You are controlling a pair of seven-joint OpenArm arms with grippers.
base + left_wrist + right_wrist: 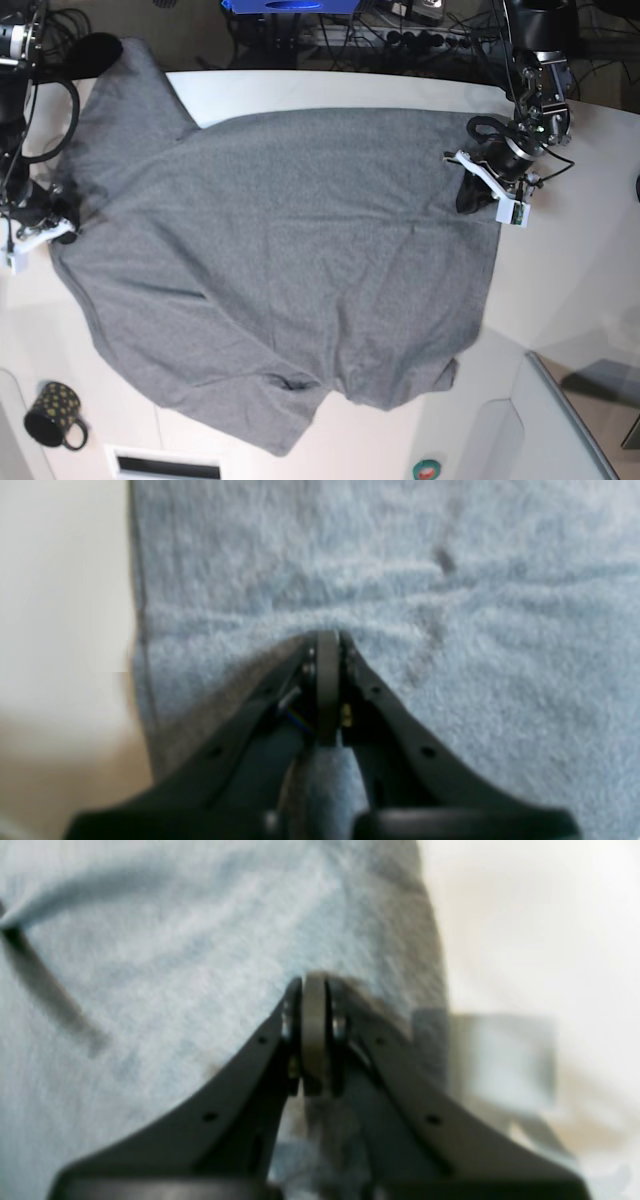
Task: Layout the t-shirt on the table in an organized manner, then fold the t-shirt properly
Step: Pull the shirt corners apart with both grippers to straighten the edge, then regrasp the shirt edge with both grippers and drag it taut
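Note:
The grey t-shirt (280, 250) lies spread over most of the white table (580, 270), rumpled along its near edge. My left gripper (470, 195) is at the cloth's right edge. The left wrist view shows this gripper (327, 635) shut, with a fold of the t-shirt (450, 705) pinched between the jaws and bare table (60, 605) to the left. My right gripper (65, 225) is at the cloth's left edge. In the right wrist view it (314, 977) is shut on the t-shirt (150, 965) close to the hem, with table (540, 930) on the right.
A black dotted mug (55, 415) stands at the front left corner. A raised white panel (560, 420) with a grey edge sits at the front right. Cables (400, 40) crowd the far side behind the table. A small round object (427, 468) lies at the near edge.

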